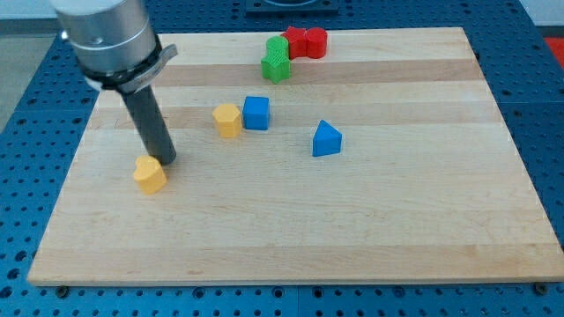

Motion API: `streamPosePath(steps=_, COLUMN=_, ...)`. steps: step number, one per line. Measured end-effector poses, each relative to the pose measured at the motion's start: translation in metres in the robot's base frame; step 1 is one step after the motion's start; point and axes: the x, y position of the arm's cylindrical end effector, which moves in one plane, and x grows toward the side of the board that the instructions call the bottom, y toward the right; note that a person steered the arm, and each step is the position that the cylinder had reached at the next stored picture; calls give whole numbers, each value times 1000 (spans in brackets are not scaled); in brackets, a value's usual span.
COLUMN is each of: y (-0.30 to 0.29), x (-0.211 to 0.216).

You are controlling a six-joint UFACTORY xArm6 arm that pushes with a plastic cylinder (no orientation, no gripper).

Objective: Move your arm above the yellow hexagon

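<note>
Two yellow blocks lay on the tabletop [370,220]; my tip [166,162] touched the yellow block [150,174] at its 1 o'clock. The yellow hexagon [227,120] sat at the tip's 2 o'clock, touching a blue cube [256,113]. The end effector showed, the rod.

Two yellow blocks [150,174] [227,120], two blue [256,113] [326,139], green [277,60], red [306,41], pale wooden board [397,220]

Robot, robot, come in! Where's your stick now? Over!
My tip touching the yellow block at the view's left. Second yellow block beside the blue cube. Path clear.
</note>
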Motion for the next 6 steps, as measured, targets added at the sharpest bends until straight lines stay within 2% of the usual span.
streamPosePath(steps=3, y=-21, x=54)
streamPosePath(steps=6, y=-8, x=-98)
